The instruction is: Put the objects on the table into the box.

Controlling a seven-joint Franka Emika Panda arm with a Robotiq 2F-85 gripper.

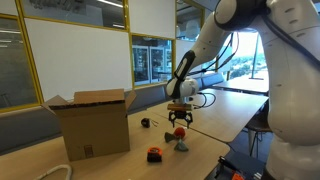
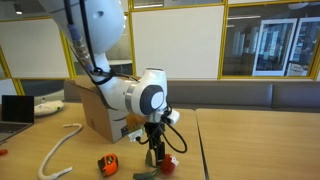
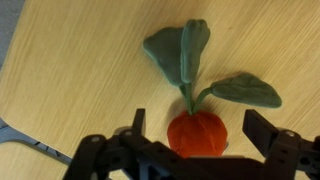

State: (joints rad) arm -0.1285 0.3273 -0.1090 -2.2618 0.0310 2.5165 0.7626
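Observation:
A red toy vegetable [image 3: 197, 133] with green leaves [image 3: 190, 55] lies on the wooden table; it shows in both exterior views [image 1: 179, 131] [image 2: 170, 162]. My gripper [image 3: 200, 130] is open and hangs right above it, with one finger on each side of the red body and a gap on both sides. The gripper also shows in both exterior views [image 1: 179, 113] [image 2: 153, 150]. An open cardboard box [image 1: 92, 125] [image 2: 100, 115] stands on the table beside it. An orange and black object [image 1: 154, 154] [image 2: 108, 162] and a small dark object [image 1: 145, 123] lie between the box and the gripper.
A white cord [image 2: 58, 158] [image 1: 55, 172] lies looped on the table near the box. A laptop [image 2: 15, 110] stands at the far side. The table edge [image 3: 30, 140] runs close to the toy. Glass walls with yellow frames stand behind.

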